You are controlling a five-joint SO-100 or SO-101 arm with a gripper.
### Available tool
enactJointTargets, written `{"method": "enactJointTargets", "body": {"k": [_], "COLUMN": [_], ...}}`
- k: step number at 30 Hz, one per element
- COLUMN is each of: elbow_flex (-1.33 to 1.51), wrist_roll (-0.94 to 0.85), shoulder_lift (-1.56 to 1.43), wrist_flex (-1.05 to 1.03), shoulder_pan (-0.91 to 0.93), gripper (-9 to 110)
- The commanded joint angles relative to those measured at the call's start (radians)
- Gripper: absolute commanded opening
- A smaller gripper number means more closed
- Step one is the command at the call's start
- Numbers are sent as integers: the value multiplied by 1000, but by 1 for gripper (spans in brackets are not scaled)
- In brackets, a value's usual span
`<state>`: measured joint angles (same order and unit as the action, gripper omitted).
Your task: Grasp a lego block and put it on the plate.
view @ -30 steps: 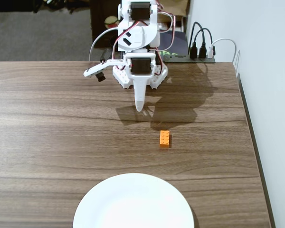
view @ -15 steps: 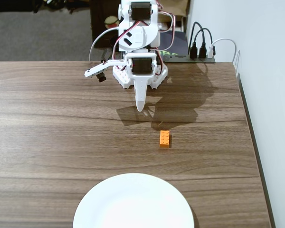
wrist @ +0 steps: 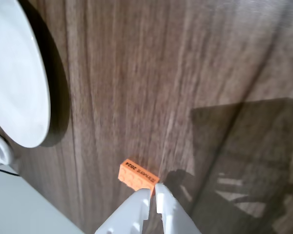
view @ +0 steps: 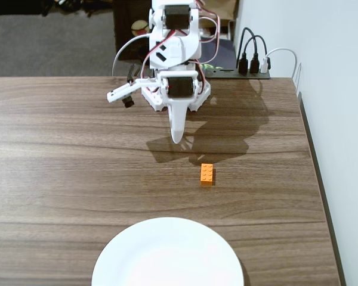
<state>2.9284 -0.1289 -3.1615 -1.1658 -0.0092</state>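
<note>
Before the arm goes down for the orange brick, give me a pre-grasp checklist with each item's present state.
1. Lego block free to take: ok, it lies flat on the table with nothing touching it.
2. Gripper empty: ok, nothing between the fingertips.
3. Jaws wide enough for the block: not ok, the wrist view shows only a narrow slit between the tips.
4. Gripper over the block: not ok, in the fixed view the tip sits up and to the left of it.
5. Plate ready: ok, its visible surface is bare.
6. Path from block to plate: ok, only bare wood lies between them.
</note>
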Motion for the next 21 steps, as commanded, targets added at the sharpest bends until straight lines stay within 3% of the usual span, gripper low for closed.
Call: {"method": "enactJointTargets", "body": {"k": [1, 21], "elbow_flex": [-46, -295], "wrist_roll": [-38, -345], "shoulder_lift": [67, 502], "wrist_flex": [63, 107], "shoulder_pan": [-5, -66], "gripper": [1, 1]}}
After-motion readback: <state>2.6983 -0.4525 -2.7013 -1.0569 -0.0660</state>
